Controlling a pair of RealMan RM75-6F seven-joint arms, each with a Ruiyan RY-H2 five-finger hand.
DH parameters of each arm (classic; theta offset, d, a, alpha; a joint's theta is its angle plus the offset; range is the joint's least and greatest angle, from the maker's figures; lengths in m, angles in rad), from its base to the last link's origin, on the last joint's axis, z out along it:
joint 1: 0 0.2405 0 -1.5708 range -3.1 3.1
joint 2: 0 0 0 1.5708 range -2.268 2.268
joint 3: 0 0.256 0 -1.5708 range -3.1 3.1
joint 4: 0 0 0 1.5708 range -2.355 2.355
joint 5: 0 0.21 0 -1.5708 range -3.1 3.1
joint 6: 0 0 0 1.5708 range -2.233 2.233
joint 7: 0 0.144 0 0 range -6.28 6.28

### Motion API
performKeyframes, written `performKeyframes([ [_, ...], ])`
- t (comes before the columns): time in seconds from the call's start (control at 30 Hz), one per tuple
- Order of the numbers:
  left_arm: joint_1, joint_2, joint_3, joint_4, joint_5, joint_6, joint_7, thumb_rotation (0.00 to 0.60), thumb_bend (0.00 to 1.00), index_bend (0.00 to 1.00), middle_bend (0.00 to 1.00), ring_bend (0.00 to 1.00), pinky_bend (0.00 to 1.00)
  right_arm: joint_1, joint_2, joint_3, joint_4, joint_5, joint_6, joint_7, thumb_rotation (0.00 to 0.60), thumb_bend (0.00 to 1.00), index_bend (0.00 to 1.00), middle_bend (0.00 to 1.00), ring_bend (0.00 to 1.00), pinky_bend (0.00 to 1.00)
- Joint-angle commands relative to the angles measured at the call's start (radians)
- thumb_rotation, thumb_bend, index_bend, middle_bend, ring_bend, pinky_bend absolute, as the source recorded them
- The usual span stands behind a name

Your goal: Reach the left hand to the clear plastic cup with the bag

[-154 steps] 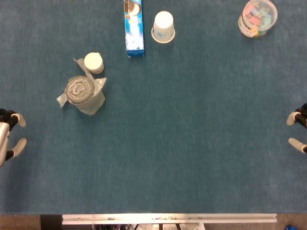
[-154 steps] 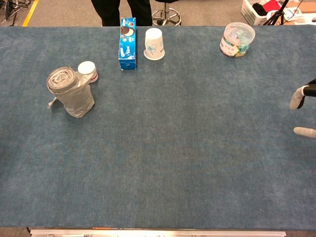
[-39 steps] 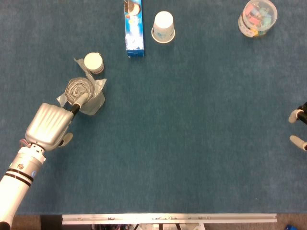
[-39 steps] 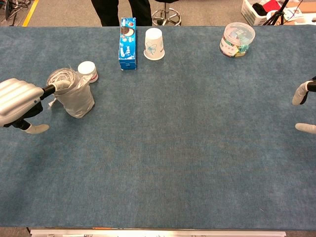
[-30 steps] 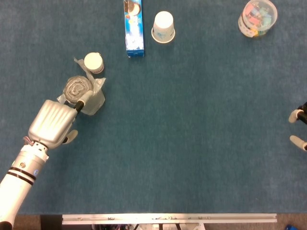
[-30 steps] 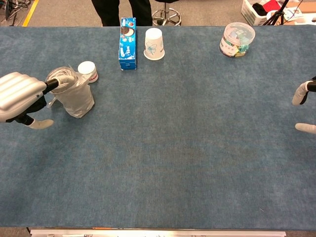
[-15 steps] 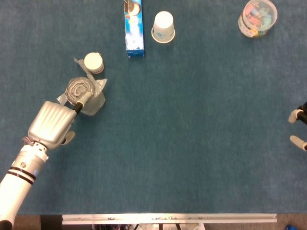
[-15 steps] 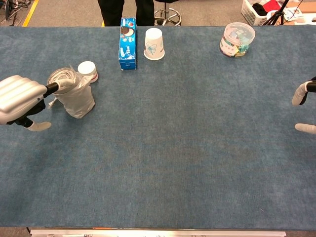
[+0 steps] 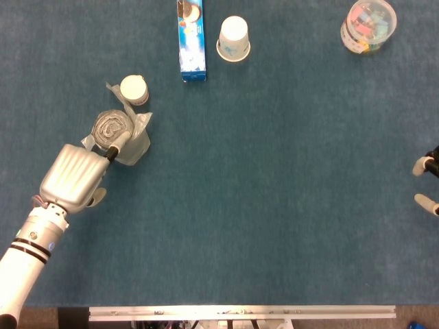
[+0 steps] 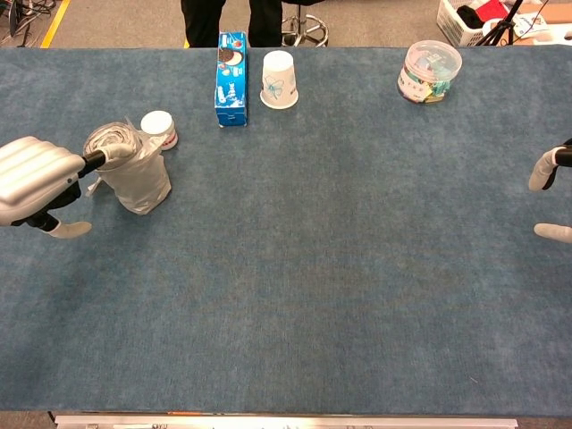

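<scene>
The clear plastic cup with the crumpled bag in it (image 9: 129, 139) (image 10: 136, 174) stands upright at the left of the blue table. My silver left hand (image 9: 72, 177) (image 10: 34, 179) is right beside it on its near left side. One pale fingertip (image 9: 113, 149) lies against the cup's rim, while the thumb (image 10: 67, 229) sticks out apart from the cup, low over the table. Nothing is gripped. My right hand (image 9: 425, 184) (image 10: 547, 197) shows only at the far right edge, its fingers apart and holding nothing.
A small white-lidded pot (image 9: 134, 89) stands just behind the cup. A blue biscuit box (image 9: 193, 40) and an upturned paper cup (image 9: 234, 38) stand at the back centre. A clear tub of colourful items (image 9: 368, 25) sits back right.
My left hand has come in from the left edge to the cup and has stayed against its rim over the last second. The right hand has barely moved.
</scene>
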Motion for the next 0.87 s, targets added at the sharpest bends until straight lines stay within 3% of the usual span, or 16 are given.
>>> performKeyframes([
  [0.03, 0.001, -0.001, 0.004, 0.005, 0.0, 0.001, -0.001, 0.6, 0.22, 0.1, 0.98, 0.75, 0.82, 0.0, 0.0, 0.0, 0.0, 0.001, 0.0, 0.0, 0.6, 0.07, 0.51, 0.55, 0.37, 0.49],
  [0.33, 0.023, 0.011, -0.021, -0.019, 0.069, 0.1, -0.043, 0.6, 0.22, 0.1, 0.96, 0.73, 0.81, 0.0, 0.001, 0.001, -0.001, 0.001, 0.002, 0.001, 0.6, 0.07, 0.51, 0.55, 0.37, 0.49],
  [0.6, 0.067, 0.022, -0.02, -0.02, 0.164, 0.2, -0.113, 0.6, 0.22, 0.1, 0.81, 0.62, 0.77, -0.001, 0.004, 0.003, -0.004, 0.004, 0.004, 0.001, 0.6, 0.07, 0.51, 0.55, 0.37, 0.49],
  [0.7, 0.079, 0.024, -0.008, -0.005, 0.175, 0.206, -0.106, 0.6, 0.22, 0.1, 0.7, 0.57, 0.75, -0.001, 0.008, 0.005, -0.006, 0.008, 0.005, 0.005, 0.6, 0.07, 0.51, 0.55, 0.37, 0.49],
  [0.87, 0.088, 0.014, 0.0, 0.01, 0.189, 0.205, -0.105, 0.6, 0.22, 0.11, 0.66, 0.56, 0.74, -0.002, 0.014, 0.005, -0.014, 0.012, 0.001, 0.007, 0.6, 0.07, 0.51, 0.55, 0.37, 0.49],
])
